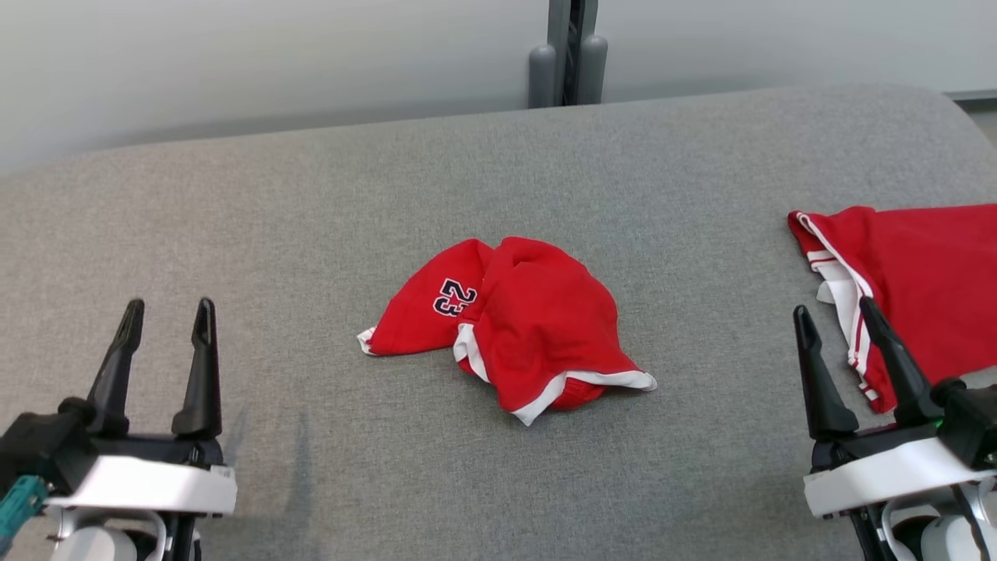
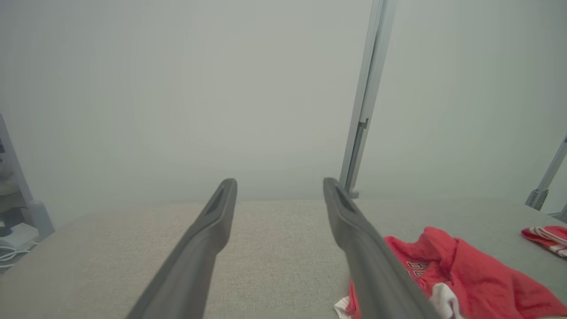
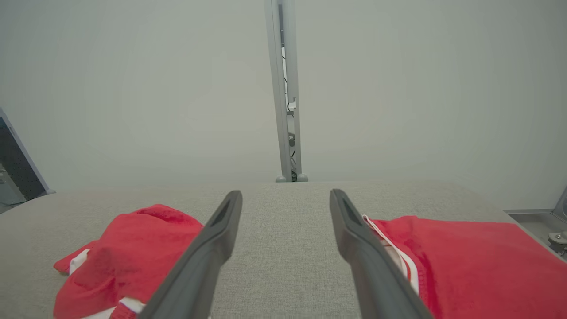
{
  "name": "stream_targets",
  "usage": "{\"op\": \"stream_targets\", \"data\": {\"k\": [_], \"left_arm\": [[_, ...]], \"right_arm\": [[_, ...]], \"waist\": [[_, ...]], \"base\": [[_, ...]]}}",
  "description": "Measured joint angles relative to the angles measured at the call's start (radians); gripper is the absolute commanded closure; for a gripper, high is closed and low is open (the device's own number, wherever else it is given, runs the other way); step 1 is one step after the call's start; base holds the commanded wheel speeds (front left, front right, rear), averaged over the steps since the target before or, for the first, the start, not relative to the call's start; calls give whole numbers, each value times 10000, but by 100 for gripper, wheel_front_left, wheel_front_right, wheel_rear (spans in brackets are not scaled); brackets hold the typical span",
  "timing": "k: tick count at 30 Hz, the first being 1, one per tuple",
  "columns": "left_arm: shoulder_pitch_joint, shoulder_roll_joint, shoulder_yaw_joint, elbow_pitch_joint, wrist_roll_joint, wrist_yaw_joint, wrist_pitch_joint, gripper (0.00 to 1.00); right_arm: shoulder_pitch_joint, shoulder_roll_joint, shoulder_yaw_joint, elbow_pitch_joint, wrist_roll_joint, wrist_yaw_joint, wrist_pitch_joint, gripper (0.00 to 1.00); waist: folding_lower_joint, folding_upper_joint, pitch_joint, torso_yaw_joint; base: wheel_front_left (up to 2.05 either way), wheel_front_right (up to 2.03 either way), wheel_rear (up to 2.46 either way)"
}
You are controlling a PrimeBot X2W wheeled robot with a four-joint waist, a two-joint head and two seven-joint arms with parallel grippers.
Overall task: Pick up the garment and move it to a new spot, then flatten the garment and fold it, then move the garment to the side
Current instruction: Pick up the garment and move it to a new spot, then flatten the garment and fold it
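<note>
A wide bench (image 1: 311, 234) covered in grey fabric is being shown across the head view, and a pale wall (image 1: 234, 62) is being seen behind its far edge. At the bench's right side a second red piece of clothing (image 1: 927, 288) with white stripes is being carried flat, partly cut off by the edge of the head view.

The garment (image 1: 530, 327), red with white trim, is being borne near the middle of the bench, lying in a crumpled heap and being touched by neither arm.

The left gripper (image 1: 170, 308) is being held at the lower left, well apart from the garment, and its fingers (image 1: 199, 374) are being kept apart with nothing between them. The right gripper (image 1: 833, 308) is being held at the lower right, in front of the striped edge of the second piece, with its fingers (image 1: 818, 389) likewise being kept apart and empty.

A grey upright post (image 1: 568, 51) is being seen behind the bench's far edge. A dark "23" (image 1: 455, 297) is being displayed on the garment's left lobe.
</note>
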Motion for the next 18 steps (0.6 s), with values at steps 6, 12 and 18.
{"op": "stream_targets", "data": {"k": [6, 12, 18], "left_arm": [[646, 38, 8, 286, 119, -82, -48, 0], [1047, -31, -100, 278, 167, 13, -46, 0], [1170, -31, -167, 150, 194, 107, 71, 0]], "right_arm": [[444, -157, 222, 33, 0, 0, 217, 0], [916, -159, 151, -56, -6, 0, 366, 0], [1072, -165, 63, -201, -13, 0, 445, 0]], "waist": [[0, 0, -562, 16], [0, 0, -882, -42], [0, 0, -947, -87]], "base": [[0, 0, 0], [0, 0, 0], [0, 0, 0]]}}
